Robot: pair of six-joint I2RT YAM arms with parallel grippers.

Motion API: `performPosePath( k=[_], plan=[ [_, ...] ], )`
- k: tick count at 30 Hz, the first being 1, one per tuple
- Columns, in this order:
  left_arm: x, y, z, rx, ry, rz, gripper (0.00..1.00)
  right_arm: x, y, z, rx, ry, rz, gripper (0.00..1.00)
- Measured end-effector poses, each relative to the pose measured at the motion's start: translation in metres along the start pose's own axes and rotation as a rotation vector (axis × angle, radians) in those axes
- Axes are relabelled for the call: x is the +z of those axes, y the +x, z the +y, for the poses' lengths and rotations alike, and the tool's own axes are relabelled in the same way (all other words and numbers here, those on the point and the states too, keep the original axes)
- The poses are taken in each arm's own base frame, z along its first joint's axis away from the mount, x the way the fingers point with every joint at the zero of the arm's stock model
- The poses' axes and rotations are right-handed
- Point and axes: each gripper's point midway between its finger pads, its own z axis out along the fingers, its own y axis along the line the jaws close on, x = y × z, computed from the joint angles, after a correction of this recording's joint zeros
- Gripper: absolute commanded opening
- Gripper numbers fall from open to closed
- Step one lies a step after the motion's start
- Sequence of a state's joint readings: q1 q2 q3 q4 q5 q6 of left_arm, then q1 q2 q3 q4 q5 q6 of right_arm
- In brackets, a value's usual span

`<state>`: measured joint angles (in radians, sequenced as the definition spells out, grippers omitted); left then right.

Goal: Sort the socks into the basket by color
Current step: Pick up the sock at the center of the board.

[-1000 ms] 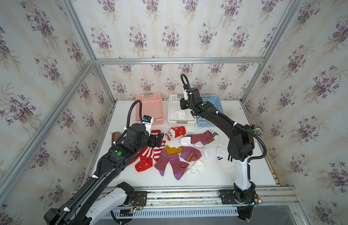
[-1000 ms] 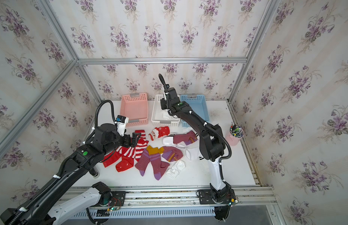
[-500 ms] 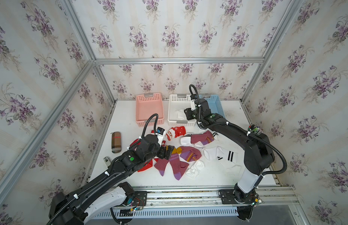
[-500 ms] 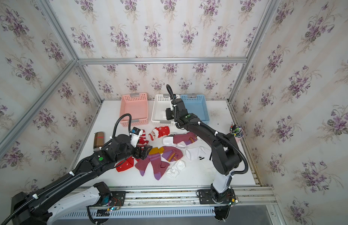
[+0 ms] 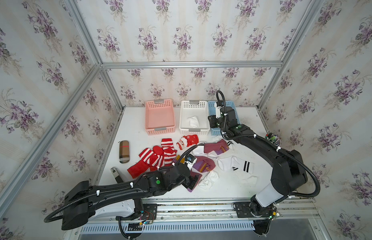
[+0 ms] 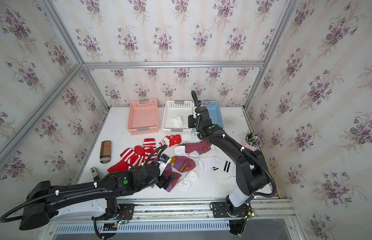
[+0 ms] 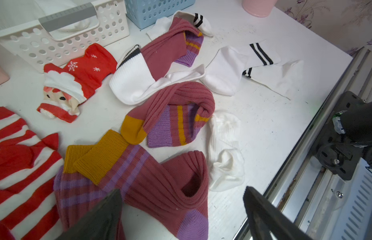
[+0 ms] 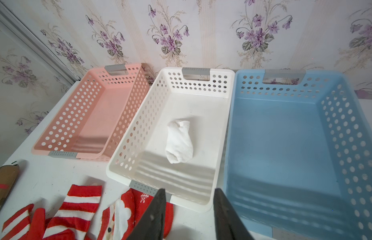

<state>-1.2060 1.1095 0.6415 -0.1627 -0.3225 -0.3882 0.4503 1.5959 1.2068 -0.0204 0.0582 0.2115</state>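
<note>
Red, white and maroon-purple socks lie heaped mid-table. My left gripper (image 5: 192,180) (image 7: 182,190) is open, low over a maroon-purple sock (image 7: 151,182) near the table's front, one finger on each side of its foot. Red striped socks (image 5: 156,158), a Santa sock (image 5: 187,141) and white black-banded socks (image 5: 237,165) lie around it. My right gripper (image 5: 212,122) (image 8: 189,190) is open and empty, above the near rims of the white basket (image 8: 143,124) and blue basket (image 8: 335,124). One white sock (image 8: 179,143) lies in the white basket. The pink basket (image 8: 127,108) holds nothing.
A brown plaid case (image 5: 124,151) and a small dark tool (image 5: 115,173) lie at the table's left side. A pink cup of pens (image 6: 252,143) stands at the right edge. The metal rail (image 5: 201,202) runs along the front.
My left arm swung from the red socks to the front middle and dropped over the maroon-purple sock. My right gripper drew back from above the white basket to its near rim.
</note>
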Motion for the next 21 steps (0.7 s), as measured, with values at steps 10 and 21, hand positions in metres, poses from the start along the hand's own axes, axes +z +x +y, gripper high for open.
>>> performPosePath(
  k=[10,21],
  plan=[
    [0.044,0.008,-0.053,-0.008,0.002,0.041,0.76,-0.020,0.016,-0.033,0.064,0.041,-0.004,0.39],
    [0.085,0.018,-0.081,-0.045,-0.007,0.118,0.66,-0.041,0.024,-0.061,0.109,0.089,-0.025,0.40]
  ],
)
